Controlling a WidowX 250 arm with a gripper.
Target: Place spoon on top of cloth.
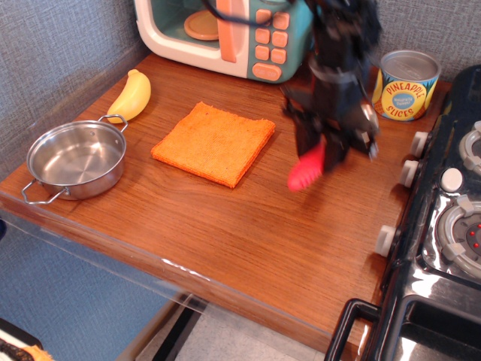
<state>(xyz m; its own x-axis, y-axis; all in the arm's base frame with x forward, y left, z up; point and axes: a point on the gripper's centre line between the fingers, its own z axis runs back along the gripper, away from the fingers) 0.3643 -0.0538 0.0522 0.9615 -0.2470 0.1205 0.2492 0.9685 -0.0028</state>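
A wooden counter [225, 226] runs between a grey textured wall and a black toy stove [443, 226]. Over its right half the black gripper [322, 154], motion-blurred, is clamped on the spoon [307, 171], whose red handle juts out below the fingers. The handle slants down and to the left, its free end pointing toward the counter's front; the silver bowl shows behind the gripper, at its right. The spoon sits just right of the orange cloth [214, 141], apart from it. The cloth lies flat mid-counter. Farther left are a steel pan [75, 159] and a yellow banana [132, 95]. Behind the arm stand a toy microwave [225, 30] and a pineapple slices can [406, 85].
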